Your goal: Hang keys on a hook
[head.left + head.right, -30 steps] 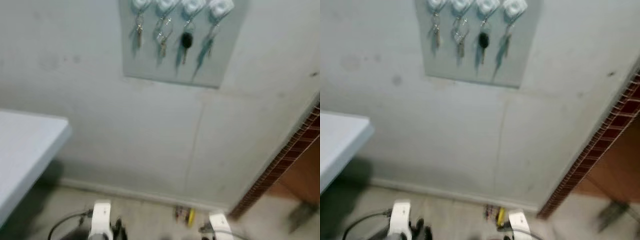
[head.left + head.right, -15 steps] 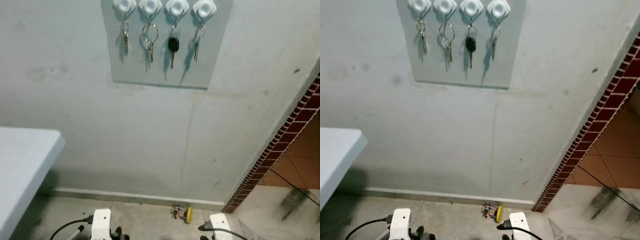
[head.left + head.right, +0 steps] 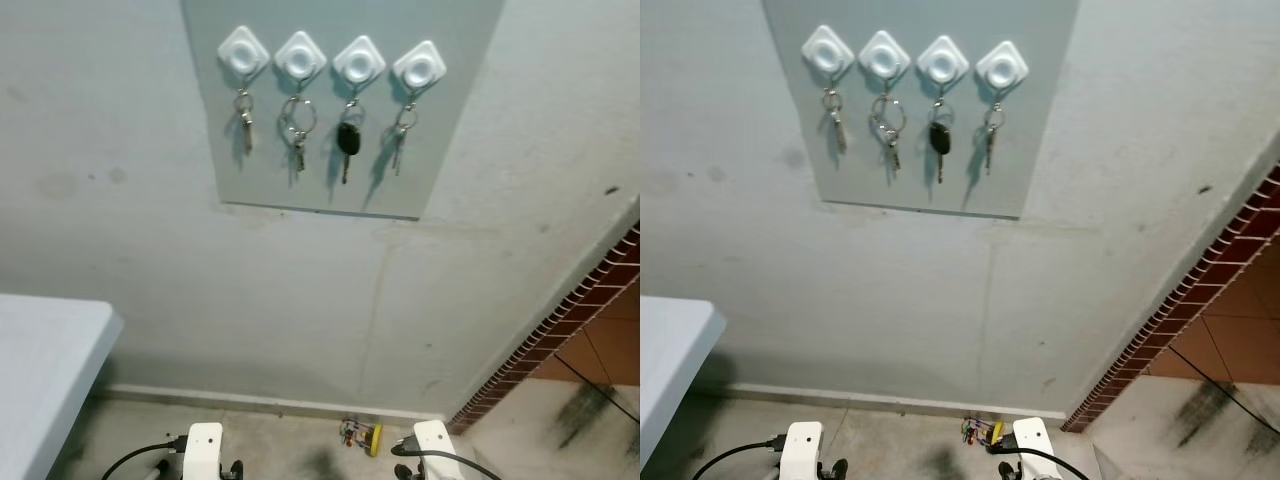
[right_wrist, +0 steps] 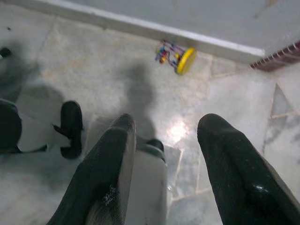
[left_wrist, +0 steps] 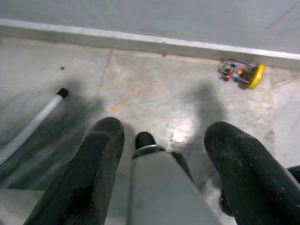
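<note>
Keys point(image 3: 347, 142), small metal bunches on four white diamond hooks point(image 3: 302, 58): light, rigid, slippery; grip the ring. Left gripper point(image 5: 161, 154) and right gripper point(image 4: 164, 140) both spread apart, holding nothing.

Four white diamond-shaped hooks point(image 3: 331, 60) sit on a grey board point(image 3: 460, 120); silver keys point(image 3: 245, 118) hang beside one black-headed key point(image 3: 347, 139); the wall point(image 3: 150, 260) is pale grey; red-brown brick edging point(image 3: 560, 330); a yellow toy point(image 5: 246, 74) with multicoloured beads; black gripper fingers point(image 5: 96, 164).
</note>
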Robot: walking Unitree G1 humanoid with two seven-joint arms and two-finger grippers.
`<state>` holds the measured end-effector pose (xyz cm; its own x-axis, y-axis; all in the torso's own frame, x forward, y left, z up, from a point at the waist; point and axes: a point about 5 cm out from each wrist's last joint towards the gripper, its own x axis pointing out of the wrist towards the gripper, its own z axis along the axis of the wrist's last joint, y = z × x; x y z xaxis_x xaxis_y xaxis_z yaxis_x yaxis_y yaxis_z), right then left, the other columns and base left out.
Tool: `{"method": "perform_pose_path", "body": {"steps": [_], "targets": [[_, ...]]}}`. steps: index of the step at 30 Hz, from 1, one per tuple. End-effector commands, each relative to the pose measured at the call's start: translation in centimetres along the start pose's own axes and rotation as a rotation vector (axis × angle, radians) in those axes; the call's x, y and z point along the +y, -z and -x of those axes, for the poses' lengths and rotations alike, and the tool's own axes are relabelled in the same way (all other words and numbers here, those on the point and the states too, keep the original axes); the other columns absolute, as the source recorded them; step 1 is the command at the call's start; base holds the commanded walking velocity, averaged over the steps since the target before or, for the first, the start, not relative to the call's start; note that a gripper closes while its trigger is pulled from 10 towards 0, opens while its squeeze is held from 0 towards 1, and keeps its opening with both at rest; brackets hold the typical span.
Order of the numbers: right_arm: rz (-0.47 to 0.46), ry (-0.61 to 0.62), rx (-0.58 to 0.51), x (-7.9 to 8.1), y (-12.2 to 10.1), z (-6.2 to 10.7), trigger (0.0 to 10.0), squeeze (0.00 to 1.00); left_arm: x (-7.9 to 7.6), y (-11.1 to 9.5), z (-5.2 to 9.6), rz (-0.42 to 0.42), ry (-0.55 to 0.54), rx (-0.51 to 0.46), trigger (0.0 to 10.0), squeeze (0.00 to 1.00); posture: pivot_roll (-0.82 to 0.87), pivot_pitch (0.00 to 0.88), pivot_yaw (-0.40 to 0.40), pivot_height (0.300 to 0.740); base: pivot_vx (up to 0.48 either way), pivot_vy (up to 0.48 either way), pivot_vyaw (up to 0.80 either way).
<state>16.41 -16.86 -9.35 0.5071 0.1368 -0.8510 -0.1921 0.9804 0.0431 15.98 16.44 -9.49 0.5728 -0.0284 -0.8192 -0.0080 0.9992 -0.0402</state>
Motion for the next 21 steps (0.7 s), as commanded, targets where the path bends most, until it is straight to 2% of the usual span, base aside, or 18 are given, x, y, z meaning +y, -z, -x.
{"method": "perform_pose_path", "body": {"steps": [1, 12, 17, 21], "targets": [[-0.004, 0.002, 0.002, 0.06, -0.20, -0.06, 10.0, 0.00, 0.37, 0.37, 0.10, -0.008, -0.011, 0.018, 10.0, 0.00, -0.13, 0.000, -0.028, 0.740, 0.000, 0.000, 0.00], [-0.004, -0.001, -0.018, 0.17, -0.69, -0.15, 10.0, 0.00, 0.04, 0.11, 0.00, 0.001, -0.005, 0.013, 10.0, 0.00, -0.14, 0.000, -0.023, 0.740, 0.000, 0.000, 0.00], [-0.034, 0.006, -0.010, 0.08, -0.56, -0.13, 10.0, 0.00, 0.12, 0.06, -0.01, 0.002, -0.008, 0.012, 10.0, 0.00, -0.14, 0.000, -0.022, 0.740, 0.000, 0.000, 0.00], [-0.038, 0.005, -0.009, 0.08, -0.56, -0.13, 10.0, 0.00, 0.25, 0.10, 0.01, 0.001, -0.011, 0.013, 10.0, 0.00, -0.14, 0.000, -0.021, 0.740, 0.000, 0.000, -0.61]]}}
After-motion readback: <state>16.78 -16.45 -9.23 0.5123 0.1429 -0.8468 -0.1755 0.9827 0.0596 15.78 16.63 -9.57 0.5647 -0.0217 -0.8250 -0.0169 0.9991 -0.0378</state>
